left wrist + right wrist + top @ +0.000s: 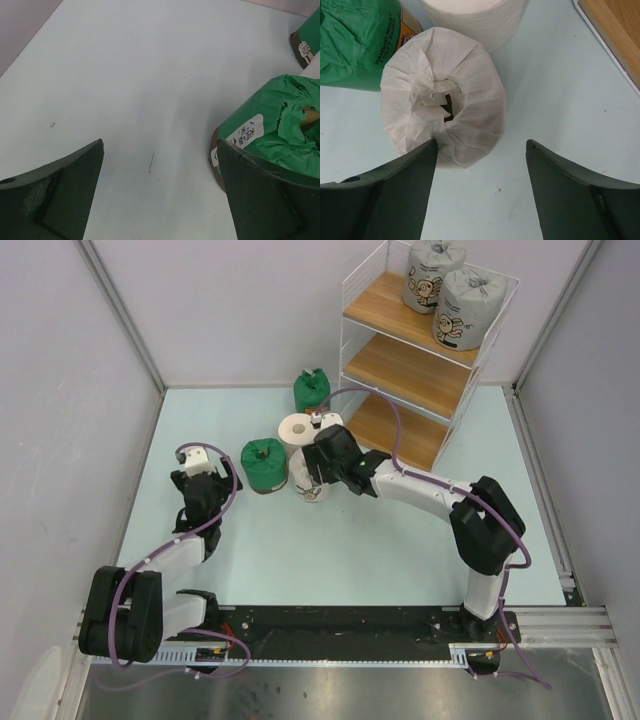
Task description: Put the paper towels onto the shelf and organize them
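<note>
The shelf (372, 368) stands at the back right, with two grey cartoon-print rolls (434, 275) (466, 308) on its top board. On the table stand a green roll (311, 390), a second green roll (263, 462), a bare white roll (297, 430) and a white-wrapped roll (306, 488). My right gripper (482, 145) is open just above and short of the white-wrapped roll (442, 117), which sits near its left finger. My left gripper (160, 145) is open and empty over bare table, with the near green roll (272, 120) beside its right finger.
The shelf's lowest board (615, 30) lies to the right of the right gripper. Grey walls close the table at the left, back and right. The far green roll (307, 37) shows at the edge of the left wrist view.
</note>
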Available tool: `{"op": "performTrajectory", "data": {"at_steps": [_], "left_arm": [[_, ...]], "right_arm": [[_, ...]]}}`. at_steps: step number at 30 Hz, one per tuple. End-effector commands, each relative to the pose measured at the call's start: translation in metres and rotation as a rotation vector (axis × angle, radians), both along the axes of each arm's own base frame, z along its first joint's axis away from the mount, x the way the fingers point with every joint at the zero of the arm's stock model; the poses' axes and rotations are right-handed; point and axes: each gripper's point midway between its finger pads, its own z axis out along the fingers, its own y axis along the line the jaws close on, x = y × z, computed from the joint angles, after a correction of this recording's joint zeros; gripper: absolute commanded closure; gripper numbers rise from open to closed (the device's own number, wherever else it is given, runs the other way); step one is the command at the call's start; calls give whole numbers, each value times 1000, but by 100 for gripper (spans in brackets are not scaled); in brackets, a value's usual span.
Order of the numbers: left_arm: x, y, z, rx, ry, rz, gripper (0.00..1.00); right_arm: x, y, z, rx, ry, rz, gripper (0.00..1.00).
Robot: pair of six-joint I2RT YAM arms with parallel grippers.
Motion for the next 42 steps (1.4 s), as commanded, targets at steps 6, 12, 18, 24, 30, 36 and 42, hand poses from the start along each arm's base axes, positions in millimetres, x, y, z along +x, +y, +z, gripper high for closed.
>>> {"op": "performTrajectory", "data": {"at_steps": [6,12,18,24,30,36,42], "left_arm": [[11,-4,20,4,-51,-20,0],[10,-4,20,5,-50,-20,0],[11,-4,20,4,-51,-20,0],[11,-4,20,6,-49,-22,0],[11,-4,20,4,-49,-22,0],[11,-4,20,4,-48,-22,0],[12,-4,20,4,-49,-22,0]], "right_arm": [[7,1,19,85,-17,-53,24],[15,0,38,120,-77,-83,24],[14,3,43,143,-105,-95,25],[21,4,38,151,-116,-116,25],[24,10,44,187,-133,-115,25],[28,13,30,184,-116,-109,25],[26,11,-4,139,-39,-100,25]]}}
